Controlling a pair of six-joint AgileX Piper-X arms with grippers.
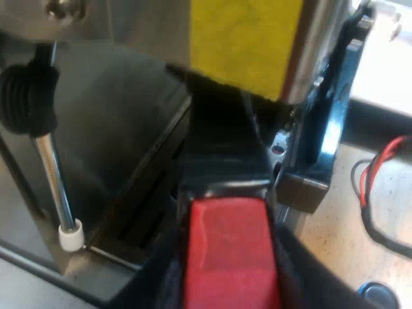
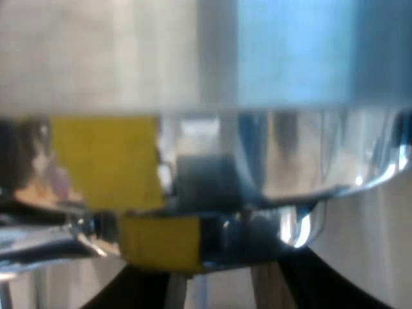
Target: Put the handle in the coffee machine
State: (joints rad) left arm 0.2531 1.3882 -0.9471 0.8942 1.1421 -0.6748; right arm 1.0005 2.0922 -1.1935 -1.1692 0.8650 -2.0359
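The holder's dark handle (image 1: 222, 154) runs up under the espresso machine's front (image 1: 148, 26), and its red end (image 1: 228, 251) is nearest the camera. My left gripper (image 1: 226, 273) is shut on that red end, with a black finger pressed against each side. The holder's metal head is hidden beneath the machine's yellow patch (image 1: 244, 45). In the right wrist view I see the machine's shiny metal underside (image 2: 302, 167) from very close, with a yellow patch (image 2: 106, 161) and a second yellow strip (image 2: 161, 248) below it. My right gripper (image 2: 222, 273) sits just under this metal.
A steam wand (image 1: 51, 174) with a black grip and a white tip hangs over the drip tray (image 1: 122, 244) beside the handle. A dark bracket (image 1: 322, 148) stands by the machine's side, over a pale counter (image 1: 335, 238).
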